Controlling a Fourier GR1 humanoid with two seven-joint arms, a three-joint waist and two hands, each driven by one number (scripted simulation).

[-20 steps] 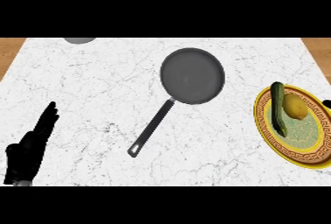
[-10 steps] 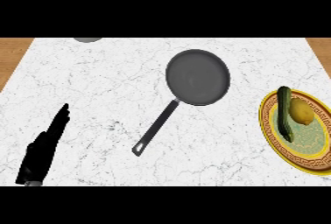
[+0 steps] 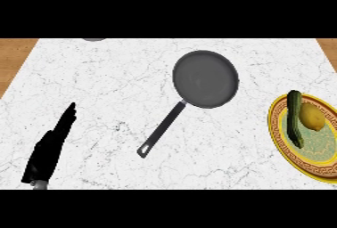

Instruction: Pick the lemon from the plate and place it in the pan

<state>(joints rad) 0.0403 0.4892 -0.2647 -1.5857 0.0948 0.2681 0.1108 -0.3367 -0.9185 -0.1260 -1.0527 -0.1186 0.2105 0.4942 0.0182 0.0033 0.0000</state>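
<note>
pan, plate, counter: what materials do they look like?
Pan: dark grey metal by the look, matte bowl with a faint sheen, thin handle. Plate: probably glazed ceramic, with a gold-and-brown patterned rim and a green centre. Counter: white marble-like stone with grey veining, wood showing at its far corners.

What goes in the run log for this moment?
left robot hand: open, resting | yellow lemon: on gold-rimmed plate | dark grey frying pan: empty

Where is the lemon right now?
In the head view, the lemon lies on the plate at the right edge, beside a cucumber, right of the pan.
</note>
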